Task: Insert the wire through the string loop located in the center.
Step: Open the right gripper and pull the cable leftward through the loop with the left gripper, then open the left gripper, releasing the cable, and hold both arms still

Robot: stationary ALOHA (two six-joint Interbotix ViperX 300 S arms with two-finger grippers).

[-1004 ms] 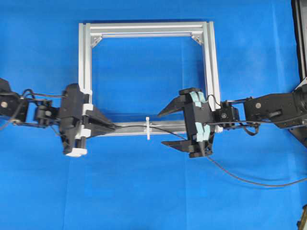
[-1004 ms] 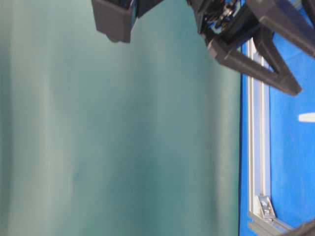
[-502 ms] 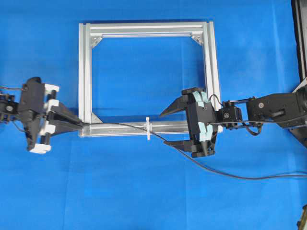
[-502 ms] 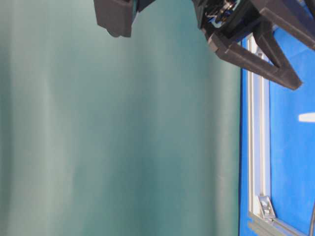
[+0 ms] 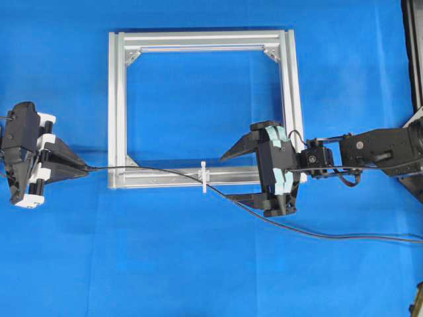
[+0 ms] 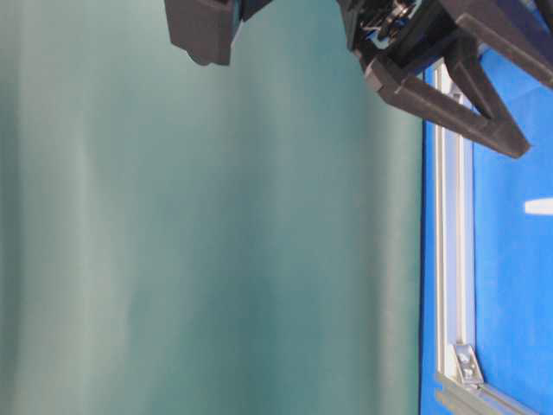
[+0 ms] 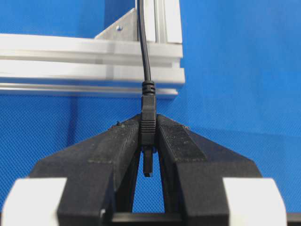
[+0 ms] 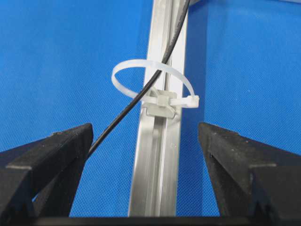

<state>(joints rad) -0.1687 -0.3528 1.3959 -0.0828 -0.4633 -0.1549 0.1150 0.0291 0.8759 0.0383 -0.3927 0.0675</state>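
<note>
Left wrist view first. What is nearest?

— The left gripper (image 7: 147, 141), two black wedge fingers with a rough, grainy skin. They squeeze the small ribbed plug of the wire (image 7: 145, 56).

— And past that?

— The thin black wire runs up over a shiny grooved metal frame (image 7: 94, 66) lying on blue cloth (image 7: 235, 70).

— What does the right wrist view show?

— The right gripper (image 8: 146, 155) up close, its blocky black jaws spread wide with nothing between them. Beyond, a thin white plastic loop (image 8: 151, 80) stands on the silver bar, round like a ring. The wire goes through it.

— From above?

— The frame (image 5: 116, 99) is a square. The loop (image 5: 205, 176) sits at the middle of its bottom bar. The wire (image 5: 152, 172) stretches from the left gripper (image 5: 82, 168), just outside the frame's left corner, through the loop, under the right gripper (image 5: 227, 176), and off to the right.
</note>
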